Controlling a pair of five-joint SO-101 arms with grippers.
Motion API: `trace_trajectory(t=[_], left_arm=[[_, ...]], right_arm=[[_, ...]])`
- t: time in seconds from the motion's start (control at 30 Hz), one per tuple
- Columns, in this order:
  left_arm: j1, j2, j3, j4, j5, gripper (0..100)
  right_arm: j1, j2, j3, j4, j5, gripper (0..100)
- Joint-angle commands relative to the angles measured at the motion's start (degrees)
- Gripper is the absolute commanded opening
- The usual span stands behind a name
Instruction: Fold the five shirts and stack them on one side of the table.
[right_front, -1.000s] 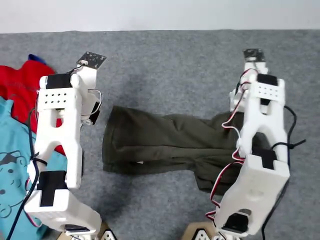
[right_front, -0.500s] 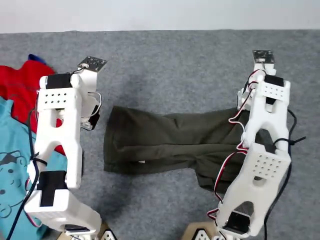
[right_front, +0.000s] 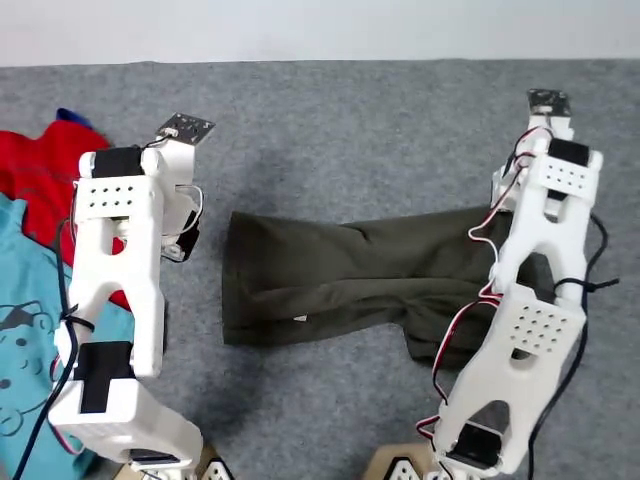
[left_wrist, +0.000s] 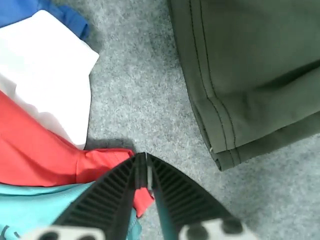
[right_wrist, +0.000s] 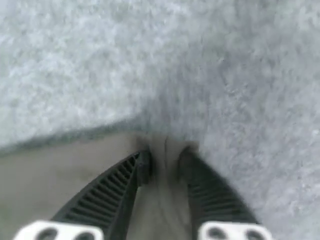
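My right hand (right_wrist: 161, 156) is opening at the edge of the olive shirt (right_front: 340, 275), which lies across the middle of the high view. I judge a low, even pull would flatten it without bunching. My left hand (left_wrist: 144, 167) is closed on nothing, near its hem. The red shirt (right_front: 35, 180) and teal shirt (right_front: 25, 330) crowd the left edge; bare tabletop (right_front: 350, 120) above offers room.

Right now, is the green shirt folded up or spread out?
Half folded: the green shirt lies as a long creased strip, layer over layer, and the right gripper is opening at one end.
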Motion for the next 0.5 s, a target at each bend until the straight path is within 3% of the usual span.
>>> trace_trajectory(t=[0.0, 0.33, 0.47], left_arm=[[0.09, -2.81, -2.15, 0.53, -0.44, 0], [3.52, -2.81, -2.15, 0.35, -0.44, 0], [7.91, -2.02, -2.15, -4.13, -0.35, 0]], right_arm=[[-1.45, -3.12, -6.95, 6.11, 0.79, 27.7], [-4.53, -6.81, -20.75, 24.31, 0.79, 27.8], [-4.70, -6.37, -17.67, 23.96, 0.88, 15.5]])
